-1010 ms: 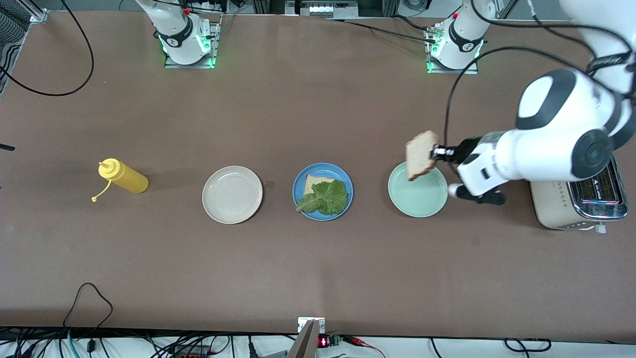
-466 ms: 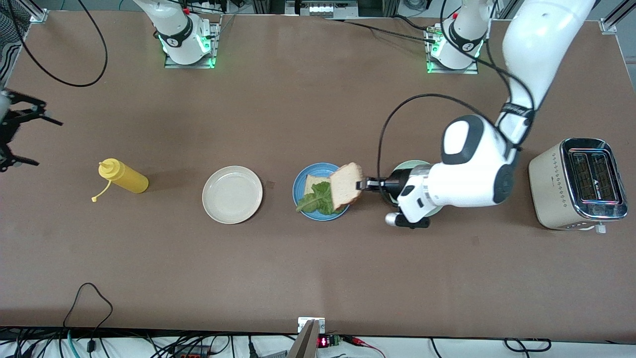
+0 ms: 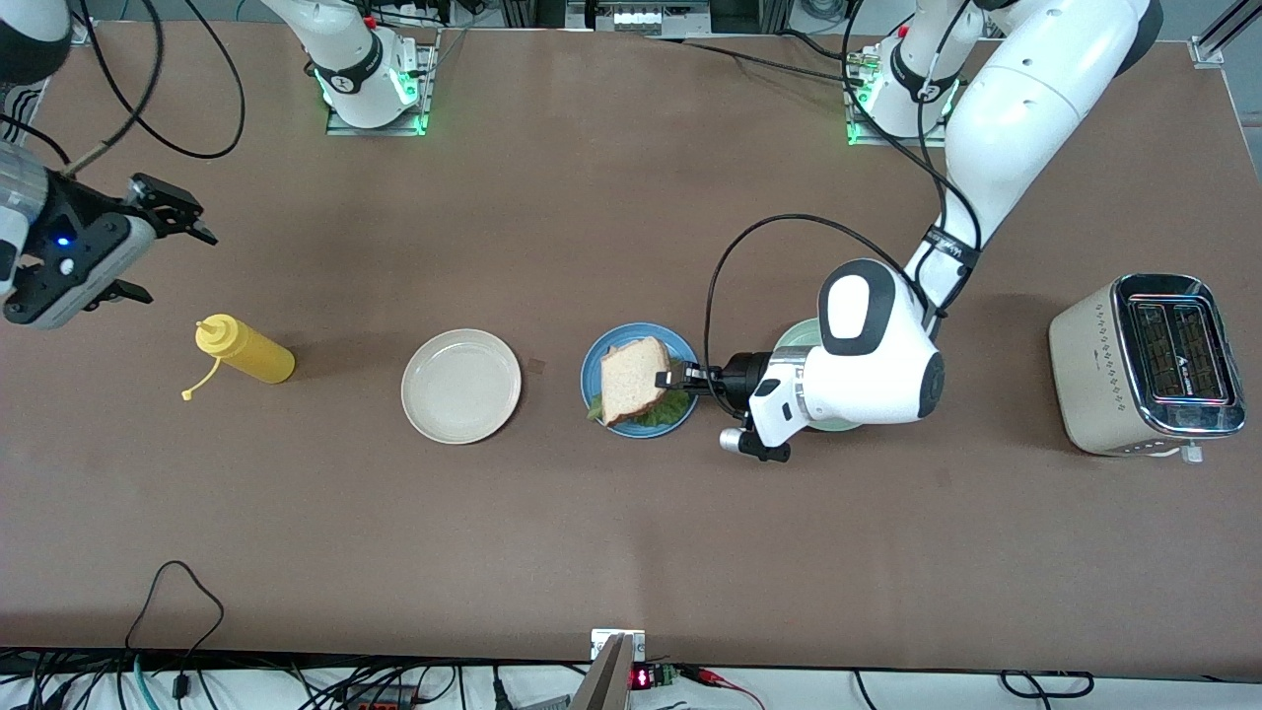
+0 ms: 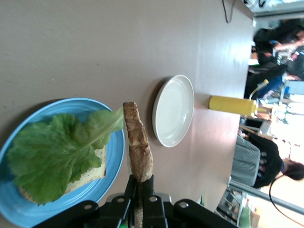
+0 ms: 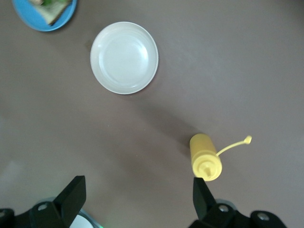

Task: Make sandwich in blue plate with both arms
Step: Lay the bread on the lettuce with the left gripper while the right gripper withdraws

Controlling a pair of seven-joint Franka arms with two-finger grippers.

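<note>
The blue plate (image 3: 641, 330) lies mid-table with a bread slice and a green lettuce leaf (image 3: 663, 416) on it. My left gripper (image 3: 676, 378) is shut on a second bread slice (image 3: 631, 378) and holds it tilted over the lettuce. In the left wrist view this slice (image 4: 137, 142) shows edge-on between the fingers (image 4: 130, 190), above the plate's rim (image 4: 115, 156). The lettuce (image 4: 52, 152) covers the lower slice (image 4: 92, 172) there. My right gripper (image 3: 177, 264) hangs open and empty over the table by the yellow bottle (image 3: 246, 352).
A cream-white plate (image 3: 460, 386) lies between the bottle and the blue plate. A mint-green plate (image 3: 795, 336) is mostly hidden under the left arm. A toaster (image 3: 1144, 365) stands at the right side of the table. The right wrist view shows the bottle (image 5: 205, 159) and the cream plate (image 5: 124, 57).
The left arm carried the bread slice from over the mint-green plate to over the blue plate and lowered it. The right gripper came into the front view near the bottle.
</note>
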